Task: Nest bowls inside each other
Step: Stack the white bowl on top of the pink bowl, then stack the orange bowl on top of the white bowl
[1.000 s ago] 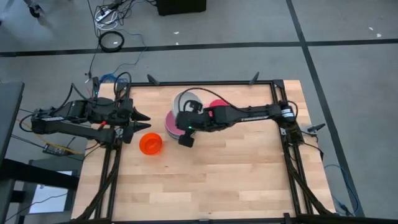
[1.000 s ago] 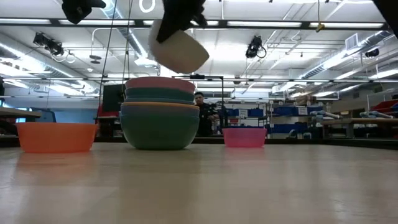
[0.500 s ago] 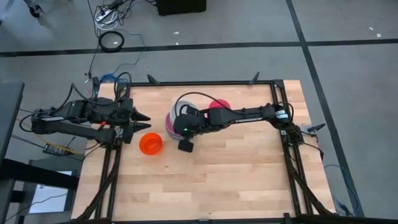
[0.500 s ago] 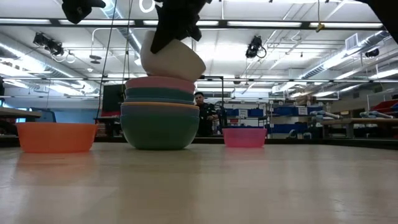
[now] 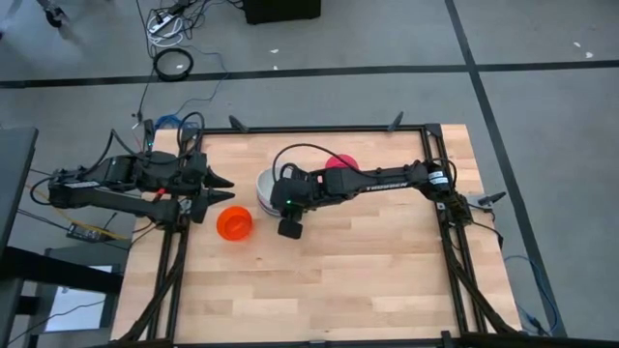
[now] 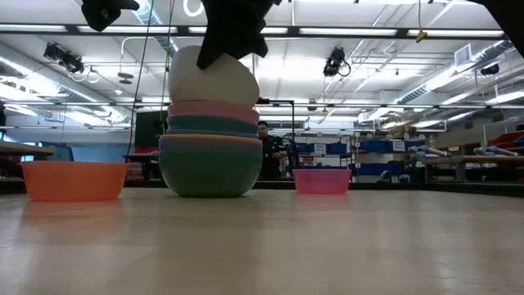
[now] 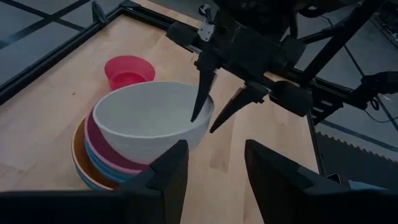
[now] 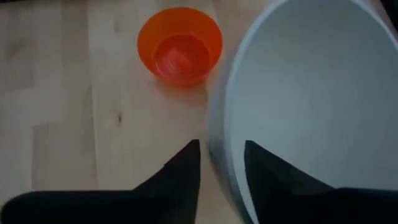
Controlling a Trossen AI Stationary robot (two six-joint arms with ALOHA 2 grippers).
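A stack of several bowls (image 6: 209,160) stands at the table's far middle, with a pink bowl (image 7: 102,143) as its upper one. A white bowl (image 7: 149,115) rests in the pink bowl, somewhat tilted. My right gripper (image 7: 202,124) hangs open over the white bowl's near rim (image 8: 219,134). One finger is inside the bowl and one outside, each with a gap to the wall. My left gripper (image 7: 214,155) waits open and raised at the table's left edge (image 5: 224,182). A small red-orange bowl (image 5: 234,223) and a small magenta bowl (image 5: 340,162) sit apart on the wood.
The red-orange bowl (image 8: 180,45) lies left and near of the stack, and the magenta bowl (image 7: 129,70) just beyond it to the right. A dark metal frame (image 5: 435,174) borders the tabletop. Bare wood (image 5: 338,280) fills the near half. A person (image 6: 266,143) shows far behind.
My right gripper has come down a little over the stack and tipped further downward, carrying the white bowl. The bowl hung tilted above the pink bowl a second ago. It now sits down in the pink bowl and has shifted slightly toward the table's left.
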